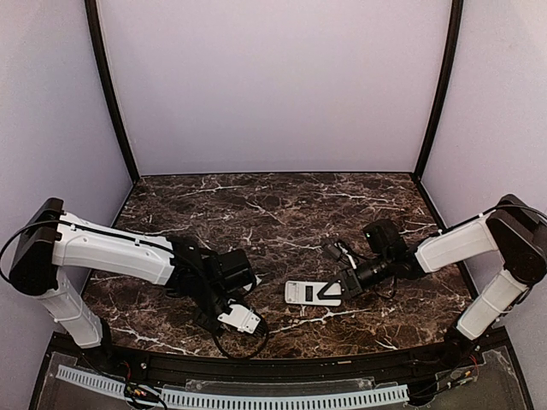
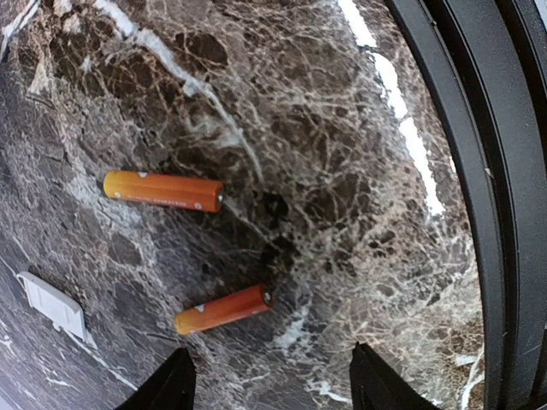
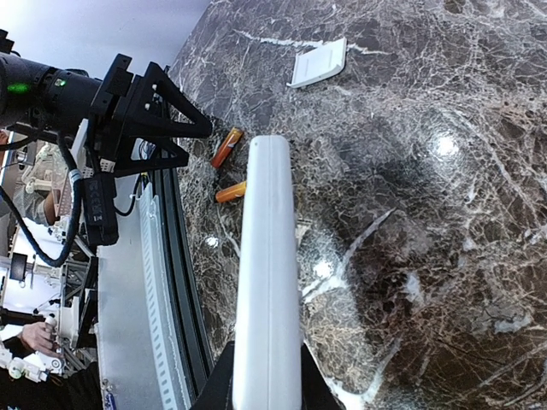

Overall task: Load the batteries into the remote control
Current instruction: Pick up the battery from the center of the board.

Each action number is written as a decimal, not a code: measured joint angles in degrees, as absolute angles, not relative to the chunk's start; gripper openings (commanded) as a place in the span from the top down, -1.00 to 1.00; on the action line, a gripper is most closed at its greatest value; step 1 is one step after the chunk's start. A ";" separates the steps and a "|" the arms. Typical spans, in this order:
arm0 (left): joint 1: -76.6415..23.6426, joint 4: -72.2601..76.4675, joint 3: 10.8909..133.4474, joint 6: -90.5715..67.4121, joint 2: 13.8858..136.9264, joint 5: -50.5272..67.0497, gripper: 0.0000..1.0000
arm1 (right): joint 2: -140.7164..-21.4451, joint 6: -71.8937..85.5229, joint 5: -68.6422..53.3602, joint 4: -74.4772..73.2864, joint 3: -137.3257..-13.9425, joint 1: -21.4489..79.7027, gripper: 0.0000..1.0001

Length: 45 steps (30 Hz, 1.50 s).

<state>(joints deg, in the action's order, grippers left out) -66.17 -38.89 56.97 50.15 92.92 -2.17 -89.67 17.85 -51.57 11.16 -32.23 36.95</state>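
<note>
Two orange-red batteries lie on the marble, one farther out and one just ahead of my left gripper. That gripper hovers over them, open, with nothing between its dark fingertips. The right wrist view shows both batteries beside the left gripper. The white remote control is held up above the table's middle, plain back up with a dark mark. My right gripper is shut on its right end. Seen edge-on, the remote runs out from the right gripper.
A small loose white cover plate lies on the marble beyond the batteries, also seen as the cover plate in the right wrist view. The black rail of the table's near edge runs close to the left gripper.
</note>
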 measured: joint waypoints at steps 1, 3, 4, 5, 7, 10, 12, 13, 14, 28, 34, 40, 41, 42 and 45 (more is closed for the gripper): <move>-66.22 -38.76 57.39 50.74 93.51 -2.17 -0.25 | -89.67 17.82 -51.68 11.14 -32.18 36.93 1.00; -66.24 -38.50 57.98 51.72 94.35 -2.24 -0.23 | -89.67 17.85 -51.86 11.16 -32.08 36.77 1.00; -66.24 -38.28 58.15 52.18 94.63 -2.28 -0.22 | -89.67 17.82 -51.92 11.20 -31.99 36.69 1.00; -66.24 -38.13 58.28 52.60 94.83 -2.33 -0.20 | -89.67 17.85 -51.99 11.20 -31.90 36.62 1.00; -66.28 -38.02 58.83 53.63 95.50 -2.44 -0.15 | -89.67 17.85 -52.23 11.33 -31.70 36.56 1.00; -66.39 -37.93 59.92 54.81 97.08 -2.57 -0.12 | -89.67 17.87 -52.60 11.66 -31.40 36.34 1.00; -66.41 -37.82 60.62 55.35 98.35 -2.59 -0.11 | -89.65 17.85 -52.71 11.94 -31.20 36.29 1.00; -66.41 -37.80 60.86 55.55 98.89 -2.59 -0.10 | -89.54 17.85 -52.75 12.01 -31.03 36.23 1.00; -66.41 -37.78 61.06 55.81 99.39 -2.61 -0.07 | -89.43 17.85 -52.80 12.01 -30.87 36.18 1.00; -66.15 -38.68 62.98 56.36 102.37 -3.53 0.54 | -88.79 17.87 -52.95 12.27 -30.04 35.44 1.00; -65.19 -39.22 62.98 55.42 102.37 -3.57 0.53 | -88.49 17.87 -52.97 12.21 -29.95 35.40 1.00; -63.66 -38.92 63.07 54.85 102.37 -3.84 0.17 | -88.47 17.85 -52.95 12.14 -29.95 35.40 1.00; -63.37 -38.87 63.07 54.81 102.35 -3.88 0.16 | -88.47 17.85 -52.97 12.12 -29.95 35.38 1.00; -63.13 -38.89 63.07 54.94 102.32 -3.90 0.16 | -88.44 17.85 -52.95 12.08 -29.95 35.38 1.00; -62.50 -38.87 63.05 55.00 102.26 -3.90 0.19 | -88.40 17.85 -52.95 11.99 -29.95 35.38 1.00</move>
